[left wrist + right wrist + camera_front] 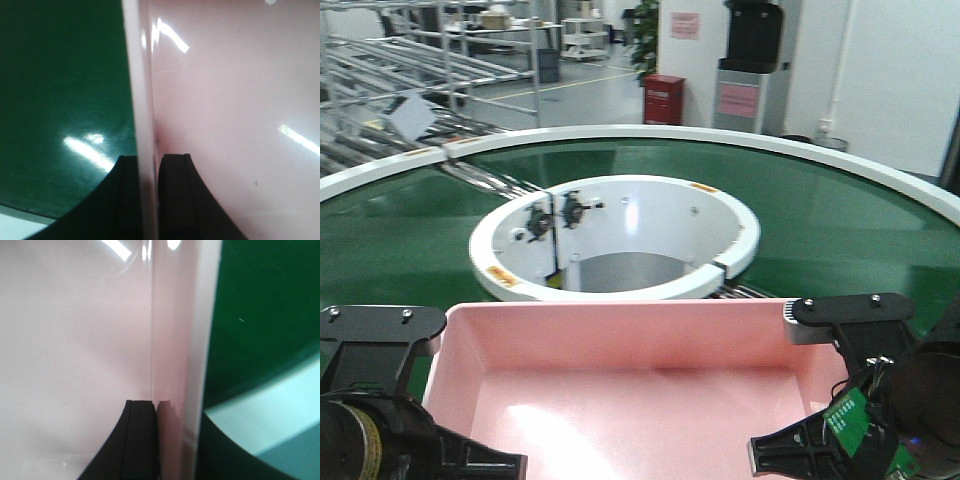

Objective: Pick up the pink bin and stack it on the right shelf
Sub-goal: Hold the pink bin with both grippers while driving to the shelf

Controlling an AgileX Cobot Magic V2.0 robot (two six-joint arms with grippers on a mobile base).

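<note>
Lower left, my left gripper (148, 162) is pinching the left wall of the bin (620, 400), which is held up bottom centre over the belt (400, 230). Lower right, my right gripper (175, 412) is clamping its right wall. I'm planning a level, synchronized turn to the right.

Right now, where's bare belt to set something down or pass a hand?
Open green belt left of the white hub, right of it, and behind it up to the white outer rim. Crowded up front: pink bin, jaws clamped on both side walls.
</note>
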